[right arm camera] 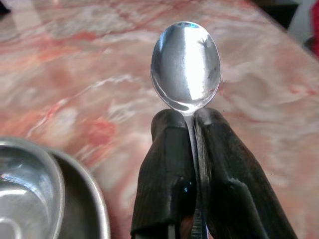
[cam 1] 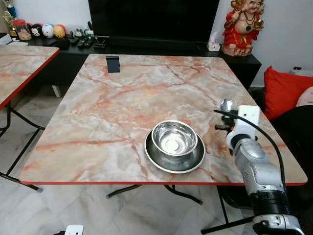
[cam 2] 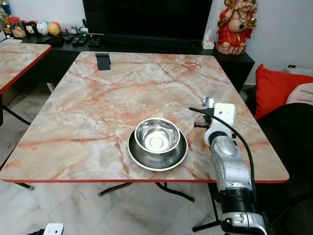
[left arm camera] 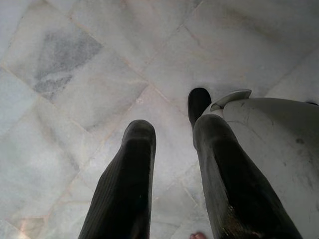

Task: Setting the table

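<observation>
Right gripper (right arm camera: 189, 119) clamped on a spoon (right arm camera: 186, 67), both black fingers (right arm camera: 167, 164) pressed flat against the handle, the shiny bowl of the spoon sticking out past the fingertips. Held over the table (cam 1: 122, 103), just to the right of the plate (cam 1: 174, 155) and apart from it; spoon bowl also seen as a small silver oval ahead of the wrist (cam 1: 226, 105). The spoon tip does not touch the tabletop.

On the plate, a steel bowl (cam 1: 174, 138), upright, sitting in the middle, both near the table's front edge and a little right of centre. Marble-patterned top, pink and grey, red rim along the edge.

At the far side of the table, a small dark stand (cam 1: 112, 63), upright, well apart from the plate. Beyond it, a low black cabinet (cam 1: 146, 49) with a TV (cam 1: 154, 19), a red figurine (cam 1: 243, 27) at its right end and small round toys (cam 1: 46, 30) at its left. Second table (cam 1: 19, 68) of the same pattern off to the left. Red cushion (cam 1: 281, 90) to the right.

Left gripper (left arm camera: 172, 134) hanging low over the pale tiled floor (left arm camera: 75, 74), fingers (left arm camera: 127, 184) apart with nothing between them, beside a white curved body part (left arm camera: 279, 149).
</observation>
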Controlling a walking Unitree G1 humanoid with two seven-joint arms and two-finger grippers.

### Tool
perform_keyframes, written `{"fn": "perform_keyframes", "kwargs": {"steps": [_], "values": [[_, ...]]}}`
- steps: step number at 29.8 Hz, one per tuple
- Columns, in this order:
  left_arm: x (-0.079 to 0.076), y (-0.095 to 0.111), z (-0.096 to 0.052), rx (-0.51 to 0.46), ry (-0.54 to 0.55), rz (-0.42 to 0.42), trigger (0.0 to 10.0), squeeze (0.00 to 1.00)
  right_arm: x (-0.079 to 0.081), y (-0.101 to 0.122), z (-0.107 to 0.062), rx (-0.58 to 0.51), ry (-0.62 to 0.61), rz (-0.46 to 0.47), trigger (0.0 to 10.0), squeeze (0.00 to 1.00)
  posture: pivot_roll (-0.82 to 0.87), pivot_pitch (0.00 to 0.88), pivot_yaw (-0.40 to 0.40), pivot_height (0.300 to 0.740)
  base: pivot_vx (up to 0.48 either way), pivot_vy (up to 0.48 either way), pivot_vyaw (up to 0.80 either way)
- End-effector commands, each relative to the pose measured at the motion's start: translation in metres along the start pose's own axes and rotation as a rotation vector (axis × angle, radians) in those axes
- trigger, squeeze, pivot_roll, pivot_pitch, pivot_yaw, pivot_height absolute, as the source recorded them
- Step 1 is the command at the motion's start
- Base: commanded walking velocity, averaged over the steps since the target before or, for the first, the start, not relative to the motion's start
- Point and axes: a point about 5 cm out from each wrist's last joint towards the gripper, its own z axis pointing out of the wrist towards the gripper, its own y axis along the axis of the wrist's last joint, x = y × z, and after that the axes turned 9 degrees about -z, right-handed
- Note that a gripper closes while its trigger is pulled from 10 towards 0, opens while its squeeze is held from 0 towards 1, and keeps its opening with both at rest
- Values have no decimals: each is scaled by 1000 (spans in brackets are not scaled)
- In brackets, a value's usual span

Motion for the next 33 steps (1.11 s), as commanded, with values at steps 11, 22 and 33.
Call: {"fn": "perform_keyframes", "kwargs": {"steps": [11, 22, 33], "values": [[-4, 1, 1, 12, -13, 15, 10000, 0, -1, -21, 13, 164, 38, 37, 10000, 0, 58, 0, -66, 715, 0, 0, 0], [-4, 0, 1, 18, -19, 34, 10000, 0, -1, -46, 10, 223, 8, 42, 10000, 0, 59, 0, -57, 715, 0, 0, 0], [-2, -1, 0, 18, -15, 51, 10000, 0, -6, -50, 11, 143, -50, 6, 10000, 0, 57, 0, -43, 715, 0, 0, 0]]}}
